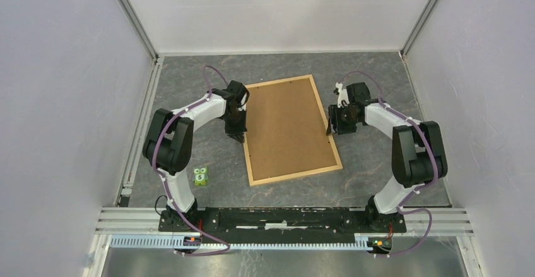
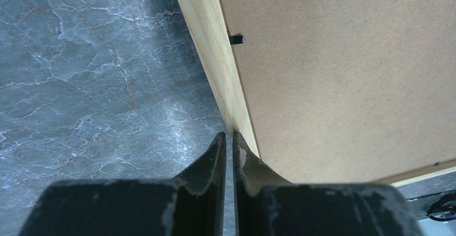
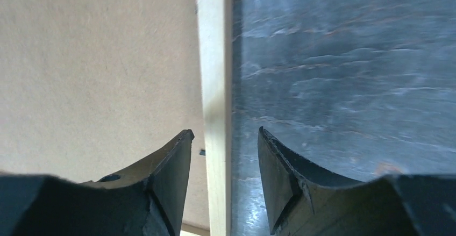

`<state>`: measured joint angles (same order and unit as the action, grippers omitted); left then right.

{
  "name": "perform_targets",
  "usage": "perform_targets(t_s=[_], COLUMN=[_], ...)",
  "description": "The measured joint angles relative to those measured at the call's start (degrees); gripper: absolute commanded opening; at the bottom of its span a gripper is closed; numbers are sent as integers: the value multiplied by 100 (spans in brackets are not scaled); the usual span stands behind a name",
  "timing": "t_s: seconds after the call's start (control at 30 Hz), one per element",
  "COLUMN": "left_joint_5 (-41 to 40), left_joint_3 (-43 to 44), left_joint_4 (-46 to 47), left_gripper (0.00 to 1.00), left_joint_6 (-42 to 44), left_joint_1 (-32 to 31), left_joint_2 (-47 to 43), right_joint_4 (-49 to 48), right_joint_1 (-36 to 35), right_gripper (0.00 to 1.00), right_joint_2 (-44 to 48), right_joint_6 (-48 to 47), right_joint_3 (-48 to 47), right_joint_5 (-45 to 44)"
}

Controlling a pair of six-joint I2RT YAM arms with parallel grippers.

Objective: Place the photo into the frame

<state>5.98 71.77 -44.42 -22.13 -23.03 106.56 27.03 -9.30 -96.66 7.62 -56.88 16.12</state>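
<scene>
A grey marbled table holds the frame, lying flat between both grippers and filled by a brown backing board. The right gripper is released, its fingers astride the frame's strip without touching. The left gripper is clenched, tips at the frame's outer edge. A small green block sits to the left of it.

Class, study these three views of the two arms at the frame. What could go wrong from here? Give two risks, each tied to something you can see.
1. The right hand stands open astride the right strip of the frame; a sideways move could catch it and drag the frame.
2. The left hand, shut, has its tips at the frame's left edge; pushing may slide the frame across the table.
</scene>
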Motion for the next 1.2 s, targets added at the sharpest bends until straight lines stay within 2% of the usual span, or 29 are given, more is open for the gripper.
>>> perform_targets(t_s=[0.13,0.23,0.73,1.2], left_joint_5=[4,4,15,20], left_joint_3=[2,2,7,39], left_joint_4=[0,0,0,-33], left_gripper=[13,13,13,12], left_joint_6=[37,42,63,63], left_joint_1=[0,0,0,0], left_joint_2=[0,0,7,33], right_joint_4=[-131,-219,-374,-369], right_joint_1=[166,184,181,142], right_gripper=[38,33,30,28], right_joint_2=[155,26,-1080,-1222], right_joint_6=[35,66,103,92], right_joint_3=[-72,-245,-1342,-1360], right_joint_5=[-120,-131,13,151])
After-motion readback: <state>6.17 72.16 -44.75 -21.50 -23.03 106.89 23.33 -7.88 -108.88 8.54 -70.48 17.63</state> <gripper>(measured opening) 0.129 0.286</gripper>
